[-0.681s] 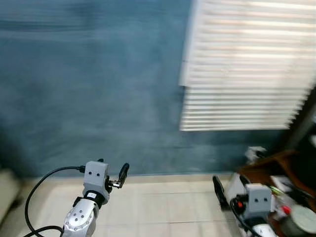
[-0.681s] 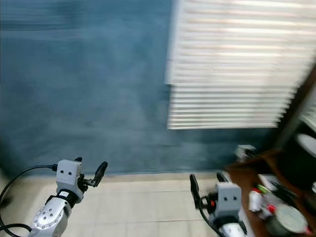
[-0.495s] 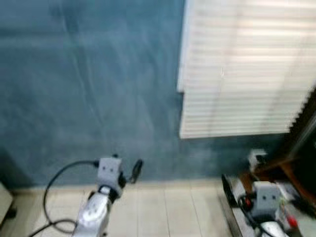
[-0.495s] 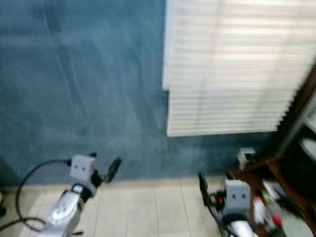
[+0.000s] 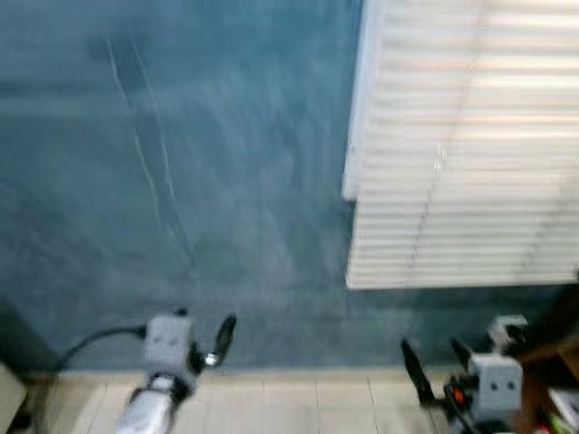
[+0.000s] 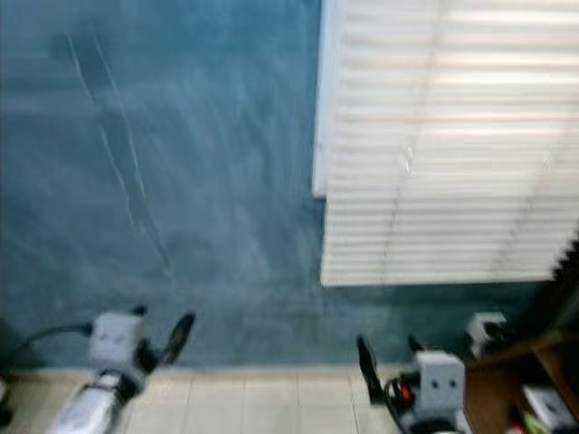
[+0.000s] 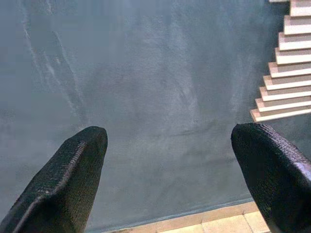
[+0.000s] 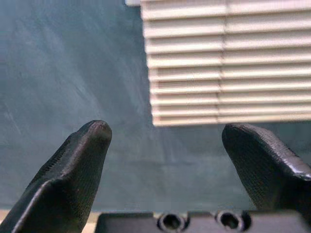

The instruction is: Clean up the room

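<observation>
I face a blue wall (image 5: 181, 181) with white window blinds (image 5: 470, 145) on its right half; the head views are blurred. My left gripper (image 5: 204, 327) is held up low at the left, open and empty, its black fingers (image 7: 73, 170) spread wide against the wall. My right gripper (image 5: 434, 354) is raised low at the right, also open with nothing between its fingers (image 8: 77, 165). No loose item lies within reach of either gripper.
A brown wooden table (image 6: 507, 380) with small items on it stands at the far right, with a white wall socket (image 5: 507, 330) just above it. Pale floor tiles (image 5: 298, 407) meet the wall below. A beige edge (image 5: 7, 398) shows at the far left.
The whole picture has shifted: the camera has tilted up and turned, so less floor and less of the table show. Both grippers stay open and held out in front.
</observation>
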### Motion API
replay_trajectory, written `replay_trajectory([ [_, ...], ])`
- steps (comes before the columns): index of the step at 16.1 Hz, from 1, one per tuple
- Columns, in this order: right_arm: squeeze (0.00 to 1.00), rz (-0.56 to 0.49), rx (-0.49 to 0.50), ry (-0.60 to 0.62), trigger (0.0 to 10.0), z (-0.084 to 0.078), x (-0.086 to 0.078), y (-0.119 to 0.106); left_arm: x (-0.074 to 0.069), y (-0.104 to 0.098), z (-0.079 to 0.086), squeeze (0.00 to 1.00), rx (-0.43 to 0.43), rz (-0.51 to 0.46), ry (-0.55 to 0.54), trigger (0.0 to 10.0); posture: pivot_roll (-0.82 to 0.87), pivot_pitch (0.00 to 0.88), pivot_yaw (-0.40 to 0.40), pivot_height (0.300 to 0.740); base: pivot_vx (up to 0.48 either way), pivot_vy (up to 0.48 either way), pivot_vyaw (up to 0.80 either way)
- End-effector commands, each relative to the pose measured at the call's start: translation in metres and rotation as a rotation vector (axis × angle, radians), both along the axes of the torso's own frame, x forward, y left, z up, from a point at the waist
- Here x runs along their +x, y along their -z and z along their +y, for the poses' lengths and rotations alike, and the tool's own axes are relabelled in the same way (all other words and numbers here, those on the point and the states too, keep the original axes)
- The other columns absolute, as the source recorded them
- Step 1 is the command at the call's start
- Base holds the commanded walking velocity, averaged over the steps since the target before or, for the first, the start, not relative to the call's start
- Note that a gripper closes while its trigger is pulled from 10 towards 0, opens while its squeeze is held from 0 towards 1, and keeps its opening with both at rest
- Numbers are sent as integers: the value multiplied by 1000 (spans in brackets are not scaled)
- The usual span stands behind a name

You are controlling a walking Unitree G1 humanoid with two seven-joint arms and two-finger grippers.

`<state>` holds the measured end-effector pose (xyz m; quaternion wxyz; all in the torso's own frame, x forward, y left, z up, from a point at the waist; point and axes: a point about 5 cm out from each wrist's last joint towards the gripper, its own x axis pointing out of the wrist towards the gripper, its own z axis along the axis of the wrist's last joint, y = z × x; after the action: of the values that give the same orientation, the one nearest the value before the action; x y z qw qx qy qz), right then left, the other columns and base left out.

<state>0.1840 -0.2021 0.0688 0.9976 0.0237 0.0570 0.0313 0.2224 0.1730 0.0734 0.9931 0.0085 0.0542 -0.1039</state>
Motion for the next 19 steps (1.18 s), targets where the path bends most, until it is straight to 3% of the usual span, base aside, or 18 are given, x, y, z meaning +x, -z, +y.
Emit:
replay_trajectory([
  [1, 0, -29, 6, -15, 10000, 3, 4, -6, -4, -4, 0, 0, -13, -5, 43, 10000, -40, 0, -20, 740, 0, 0, 0],
  [4, 0, -10, 26, -52, 10000, 11, 5, -2, 1, -1, 4, 0, -49, 10, -108, 10000, -37, 0, -22, 740, 0, 0, 0],
  [6, 0, 6, 17, -56, 10000, 9, 4, 0, -3, -1, -3, 0, -56, 16, -96, 10000, -35, 0, -25, 740, 0, 0, 0],
  [19, 0, 6, 17, -56, 10000, 9, 4, 0, -3, -1, -3, 0, -56, 16, -96, 10000, -35, 0, -25, 740, 0, 0, 0],
])
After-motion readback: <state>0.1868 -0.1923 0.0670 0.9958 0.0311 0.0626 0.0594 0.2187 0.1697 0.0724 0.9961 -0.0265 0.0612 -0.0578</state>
